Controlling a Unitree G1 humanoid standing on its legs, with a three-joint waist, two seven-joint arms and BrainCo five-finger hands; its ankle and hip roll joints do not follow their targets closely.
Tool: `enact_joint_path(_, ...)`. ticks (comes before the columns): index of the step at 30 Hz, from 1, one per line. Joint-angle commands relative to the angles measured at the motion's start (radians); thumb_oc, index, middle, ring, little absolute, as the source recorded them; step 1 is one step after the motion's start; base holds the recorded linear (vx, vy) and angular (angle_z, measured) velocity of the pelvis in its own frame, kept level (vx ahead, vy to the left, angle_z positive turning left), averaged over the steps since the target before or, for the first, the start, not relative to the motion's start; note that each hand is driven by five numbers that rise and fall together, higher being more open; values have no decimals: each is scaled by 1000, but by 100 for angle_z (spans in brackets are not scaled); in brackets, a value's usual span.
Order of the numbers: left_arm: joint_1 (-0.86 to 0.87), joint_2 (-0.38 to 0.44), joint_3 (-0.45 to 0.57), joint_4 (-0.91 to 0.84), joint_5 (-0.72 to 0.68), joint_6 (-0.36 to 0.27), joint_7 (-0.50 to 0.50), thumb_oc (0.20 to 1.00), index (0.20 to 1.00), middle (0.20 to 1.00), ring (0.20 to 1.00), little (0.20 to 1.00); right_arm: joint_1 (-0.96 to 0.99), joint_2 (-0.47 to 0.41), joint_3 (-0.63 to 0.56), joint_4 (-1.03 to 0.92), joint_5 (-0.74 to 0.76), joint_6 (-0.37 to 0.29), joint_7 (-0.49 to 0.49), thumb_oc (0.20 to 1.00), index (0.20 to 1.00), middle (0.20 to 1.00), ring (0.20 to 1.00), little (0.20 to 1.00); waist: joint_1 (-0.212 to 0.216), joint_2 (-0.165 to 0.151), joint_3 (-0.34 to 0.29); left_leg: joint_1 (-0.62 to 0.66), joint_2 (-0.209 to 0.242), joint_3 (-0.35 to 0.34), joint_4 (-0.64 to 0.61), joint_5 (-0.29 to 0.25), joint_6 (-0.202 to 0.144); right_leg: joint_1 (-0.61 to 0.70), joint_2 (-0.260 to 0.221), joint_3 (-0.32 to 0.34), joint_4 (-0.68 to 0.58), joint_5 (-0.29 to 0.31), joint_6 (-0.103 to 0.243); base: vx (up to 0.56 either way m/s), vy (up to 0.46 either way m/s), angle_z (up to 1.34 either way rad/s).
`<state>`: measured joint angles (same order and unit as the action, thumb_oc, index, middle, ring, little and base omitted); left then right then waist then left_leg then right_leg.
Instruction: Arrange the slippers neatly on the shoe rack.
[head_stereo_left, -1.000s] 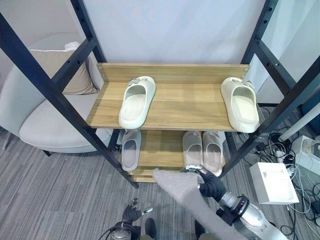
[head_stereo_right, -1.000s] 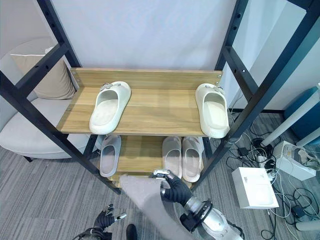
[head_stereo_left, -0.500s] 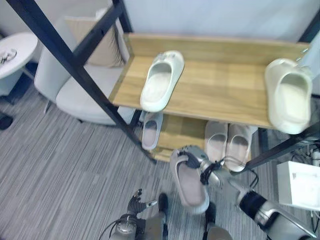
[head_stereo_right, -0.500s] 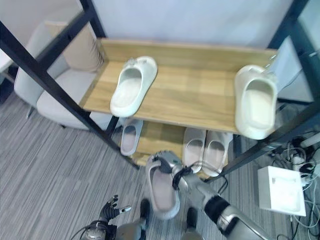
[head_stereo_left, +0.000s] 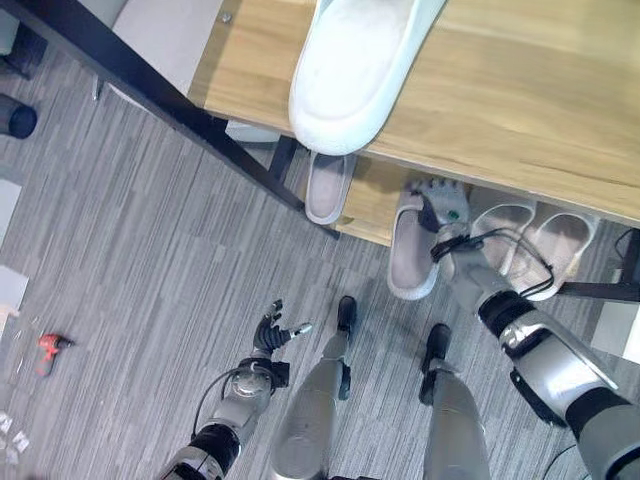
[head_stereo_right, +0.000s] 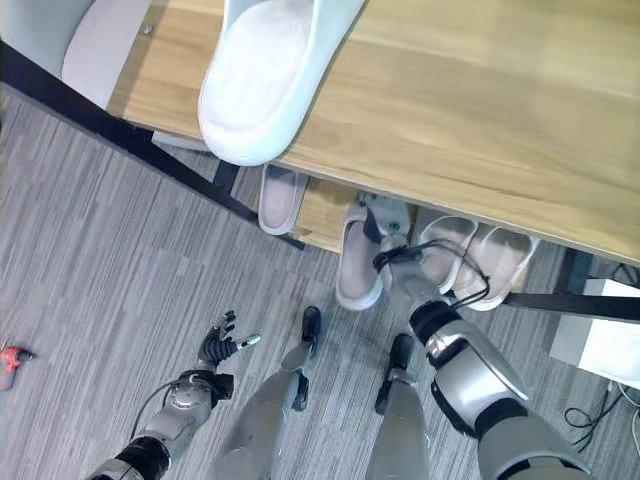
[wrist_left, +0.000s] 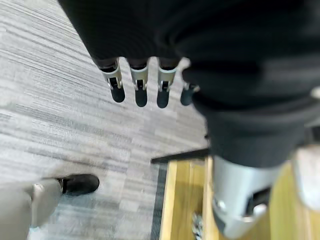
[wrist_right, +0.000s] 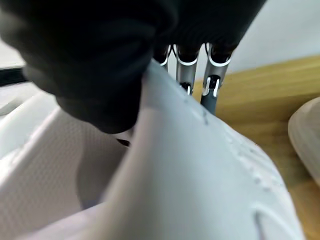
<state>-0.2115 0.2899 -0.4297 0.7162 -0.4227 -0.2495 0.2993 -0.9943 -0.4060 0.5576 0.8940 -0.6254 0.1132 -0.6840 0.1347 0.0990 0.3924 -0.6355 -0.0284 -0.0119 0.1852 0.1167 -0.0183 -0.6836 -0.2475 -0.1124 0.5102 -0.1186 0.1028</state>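
Even, soft daylight fills the room, no glare on the shelf (head_stereo_left: 520, 90). Past the right fingers (wrist_right: 212, 80) the slipper (wrist_right: 200, 175) is blurred; beyond the left fingers (wrist_left: 140, 82) the carpet (wrist_left: 60, 100) smears.

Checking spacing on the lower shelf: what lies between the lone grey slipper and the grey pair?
The grey slipper gripped by the right hand, in the left eye view.

A white slipper (head_stereo_left: 358, 70) lies on the wooden shoe rack's (head_stereo_left: 520, 110) top shelf.
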Motion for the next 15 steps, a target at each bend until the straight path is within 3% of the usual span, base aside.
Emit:
enact_joint_path(1, 1, 14, 0, -37, -42, -47, 22, 1000, 1000, 1000, 1000, 1000, -59, -62, -15, -28, 63, -27, -106, 200, 200, 200, 200, 200, 21, -16, -14, -138, -16, 1, 279, -212, -7, -1, 33, 19, 122, -112, -9, 96, 37, 3)
enact_joint_path(9, 1, 9, -16, -45, -50, -55, 20, 1000, 1000, 1000, 1000, 1000, -129, -122, -19, -37, 100, -46, -146, 200, 200, 200, 200, 200, 27, -20, -20, -275, -31, -3, 447, -286, 11, -153, 11, 52, 298, -193, -37, 52, 23, 6)
enact_joint_path(11, 26, 27, -29, -154, -42, -64, 28, 1000, 1000, 1000, 1000, 1000, -131, -146, -13, -69, 91, -46, -166, 200, 200, 200, 200, 200, 35, -14, -20, -309, -39, -2, 478, -298, 17, -192, 3, 56, 332, -206, -40, 7, 4, 2)
enact_joint_path(15, 72, 43, -29, -185, -34, -66, 16, 1000, 1000, 1000, 1000, 1000, -150, -178, -4, -126, 46, -50, -181, 200, 200, 200, 200, 200, 55, -6, -31, -360, -52, -9, 519, -311, 24, -239, -6, 58, 369, -228, -47, 26, 9, 12)
